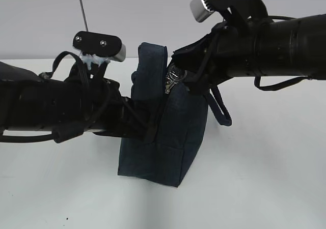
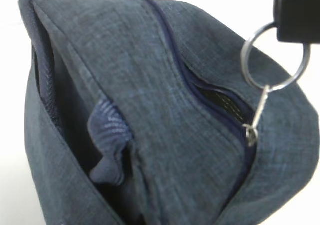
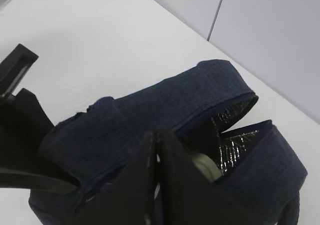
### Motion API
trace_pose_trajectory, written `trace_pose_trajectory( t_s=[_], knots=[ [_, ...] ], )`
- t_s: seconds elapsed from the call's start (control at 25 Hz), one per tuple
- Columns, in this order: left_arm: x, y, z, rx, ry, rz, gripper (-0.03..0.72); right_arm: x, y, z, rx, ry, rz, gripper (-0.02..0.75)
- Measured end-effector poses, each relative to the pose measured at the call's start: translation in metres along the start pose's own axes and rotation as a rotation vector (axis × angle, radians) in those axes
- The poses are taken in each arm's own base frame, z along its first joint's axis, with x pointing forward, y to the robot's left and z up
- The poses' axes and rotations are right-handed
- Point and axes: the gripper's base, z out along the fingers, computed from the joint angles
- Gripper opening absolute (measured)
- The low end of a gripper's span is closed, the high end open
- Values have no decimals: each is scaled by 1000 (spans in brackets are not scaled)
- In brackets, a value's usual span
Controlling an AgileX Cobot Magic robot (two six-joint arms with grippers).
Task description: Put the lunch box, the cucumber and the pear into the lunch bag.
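Lunch bag (image 1: 168, 137) stands mid-table, its top partly unzipped, something pale green showing inside. The right gripper (image 2: 295, 20), jaws together, pinches the ring pull (image 2: 275, 60); the left gripper's state I cannot tell. Zipping seems underway: the next pull should follow the zipper's curve. Open table (image 1: 265, 188) surrounds it.

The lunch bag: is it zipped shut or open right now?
Partly open. In the right wrist view the lunch bag gapes at one end, showing silvery lining; the left wrist view shows the zipper parted near the ring pull.
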Motion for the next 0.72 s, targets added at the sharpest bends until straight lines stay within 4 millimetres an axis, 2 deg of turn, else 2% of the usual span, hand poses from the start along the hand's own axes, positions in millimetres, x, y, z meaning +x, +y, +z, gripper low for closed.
trace_pose_trajectory(
  t_s=[0.28,0.72],
  knots=[
    [0,0,0,2,1,8,-8,-8,-1,0,-4,-26,-18,6],
    [0,0,0,1,1,12,-13,-7,-10,18,21,1,-44,6]
  ],
)
